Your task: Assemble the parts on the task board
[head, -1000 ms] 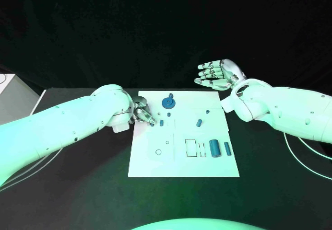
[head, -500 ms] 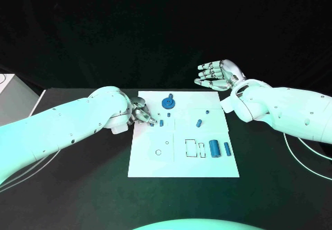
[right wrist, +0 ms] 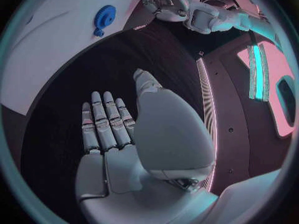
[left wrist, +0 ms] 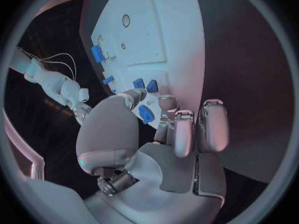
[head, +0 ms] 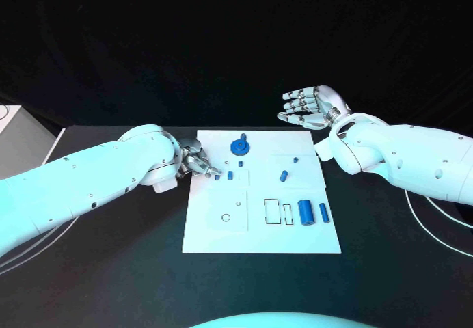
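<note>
The white task board (head: 261, 232) lies mid-table. My left hand (head: 197, 162) hovers at its left edge, and in the left wrist view its fingertips (left wrist: 167, 104) hold nothing. Just beyond it on the board are two small blue pieces (head: 230, 175) (head: 240, 164). A blue gear (head: 240, 145) stands near the far edge, also seen as the gear (right wrist: 104, 17) in the right wrist view. Two blue cylinders (head: 307, 210) lie at the right, with smaller pieces (head: 283, 175) above them. My right hand (head: 314, 106) is raised beyond the board's far right corner, open and holding nothing.
Outlined slots (head: 271, 210) and a small hole (head: 225, 217) mark the board's middle. A white box (head: 18, 133) stands at the table's far left. Black tabletop (head: 394, 260) surrounds the board.
My left arm has drawn back slightly toward the left, and its fingertips stay at the board's left edge. The right hand has not moved.
</note>
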You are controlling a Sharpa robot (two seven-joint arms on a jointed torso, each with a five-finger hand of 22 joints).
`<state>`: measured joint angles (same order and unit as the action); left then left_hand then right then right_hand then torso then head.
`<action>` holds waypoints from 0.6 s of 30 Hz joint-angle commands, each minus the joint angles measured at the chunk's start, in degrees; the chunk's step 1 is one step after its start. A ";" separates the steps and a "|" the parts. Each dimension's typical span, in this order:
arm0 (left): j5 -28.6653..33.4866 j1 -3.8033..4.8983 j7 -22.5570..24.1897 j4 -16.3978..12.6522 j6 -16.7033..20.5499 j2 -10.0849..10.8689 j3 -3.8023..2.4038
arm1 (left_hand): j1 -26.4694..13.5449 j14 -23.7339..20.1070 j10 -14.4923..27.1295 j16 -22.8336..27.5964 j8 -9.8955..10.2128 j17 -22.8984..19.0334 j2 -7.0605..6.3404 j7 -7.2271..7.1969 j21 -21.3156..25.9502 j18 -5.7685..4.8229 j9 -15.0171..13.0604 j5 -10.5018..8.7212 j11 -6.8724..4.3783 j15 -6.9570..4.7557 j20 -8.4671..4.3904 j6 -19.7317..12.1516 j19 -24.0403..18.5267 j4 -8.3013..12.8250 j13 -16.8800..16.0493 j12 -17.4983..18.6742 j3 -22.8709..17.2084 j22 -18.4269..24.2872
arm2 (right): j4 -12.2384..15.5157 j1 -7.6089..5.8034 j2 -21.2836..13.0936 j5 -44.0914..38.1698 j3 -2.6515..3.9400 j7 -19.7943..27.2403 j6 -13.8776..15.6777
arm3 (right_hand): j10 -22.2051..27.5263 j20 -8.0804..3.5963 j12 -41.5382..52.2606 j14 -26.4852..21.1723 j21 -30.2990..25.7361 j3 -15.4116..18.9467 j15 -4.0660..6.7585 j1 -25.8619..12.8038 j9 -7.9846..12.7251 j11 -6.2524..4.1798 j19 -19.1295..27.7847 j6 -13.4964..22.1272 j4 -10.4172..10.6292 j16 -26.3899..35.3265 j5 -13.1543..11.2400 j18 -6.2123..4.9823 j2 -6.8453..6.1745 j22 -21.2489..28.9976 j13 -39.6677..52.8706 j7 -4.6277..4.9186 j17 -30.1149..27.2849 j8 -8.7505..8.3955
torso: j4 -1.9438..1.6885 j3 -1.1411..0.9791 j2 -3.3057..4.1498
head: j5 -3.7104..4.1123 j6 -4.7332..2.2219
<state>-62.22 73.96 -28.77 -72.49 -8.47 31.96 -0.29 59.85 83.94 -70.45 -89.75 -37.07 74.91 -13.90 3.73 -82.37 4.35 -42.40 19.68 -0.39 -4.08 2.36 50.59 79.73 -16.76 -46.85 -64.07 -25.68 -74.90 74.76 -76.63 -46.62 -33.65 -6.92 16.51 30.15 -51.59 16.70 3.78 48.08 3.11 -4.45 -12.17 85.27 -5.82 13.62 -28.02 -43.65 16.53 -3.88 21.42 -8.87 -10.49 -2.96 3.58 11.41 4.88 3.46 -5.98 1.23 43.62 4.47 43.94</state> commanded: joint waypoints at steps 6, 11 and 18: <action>1.47 0.03 0.02 -2.12 2.90 1.28 -2.16 | -0.82 5.54 1.04 0.64 -0.06 13.49 0.42 0.20 0.73 -0.51 0.04 -0.36 0.23 0.62 0.33 -0.16 -0.76 0.02 1.18 0.51 1.33 0.70 | 0.17 0.02 -0.14 -0.07 0.03 0.62 -0.43 | -0.28 0.03 -0.25 -0.39 -0.14 -0.22 -0.10 -0.03 0.05 0.11 0.41 -0.04 0.16 0.23 0.15 0.70 0.22 0.04 0.01 5.38 -0.10 0.12 | 0.07 -0.06 0.03 | 0.10 -0.31; 4.85 0.00 3.77 -3.48 6.38 1.92 -3.53 | 2.17 3.03 9.11 4.16 0.03 7.64 0.99 1.72 4.35 0.78 0.38 0.01 1.67 1.86 1.23 -4.12 -5.25 0.05 10.69 6.66 3.07 6.44 | 0.19 0.03 -0.19 -0.07 0.03 0.64 -0.40 | -0.28 0.03 -0.25 -0.39 -0.14 -0.22 -0.10 -0.03 0.05 0.11 0.41 -0.04 0.16 0.23 0.15 0.70 0.22 0.04 0.01 5.38 -0.10 0.12 | 0.03 -0.05 0.03 | 0.07 -0.52; 6.58 -0.14 18.33 -3.16 12.45 0.99 -3.32 | 20.15 -19.07 22.29 23.66 1.92 -19.18 0.84 5.80 24.46 5.81 4.72 0.08 5.72 5.82 4.86 -10.90 -28.82 4.02 16.00 13.35 -1.73 31.85 | 0.16 0.03 -0.20 -0.06 0.03 0.73 -0.35 | -0.28 0.03 -0.23 -0.24 -0.14 -0.21 -0.11 -0.08 0.03 0.10 0.33 -0.34 0.15 0.22 0.15 0.71 0.26 0.03 0.01 5.37 -0.11 0.15 | -0.03 -0.02 0.04 | 0.22 -0.77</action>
<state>-57.50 73.94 -20.66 -75.80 -1.28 33.40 -3.76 78.52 67.41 -49.00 -68.10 -35.35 58.19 -13.03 9.09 -59.21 9.73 -38.10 19.79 5.03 1.44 6.93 39.70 52.42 -13.14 -31.45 -51.43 -26.56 -44.35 74.84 -76.60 -46.81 -33.61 -6.91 16.51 30.16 -51.59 16.70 3.78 48.09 3.11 -4.45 -12.17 85.28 -5.82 13.62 -28.02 -43.65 16.53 -3.88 21.42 -8.87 -10.49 -2.96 3.58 11.41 4.84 3.46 -5.97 1.17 43.64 4.60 43.28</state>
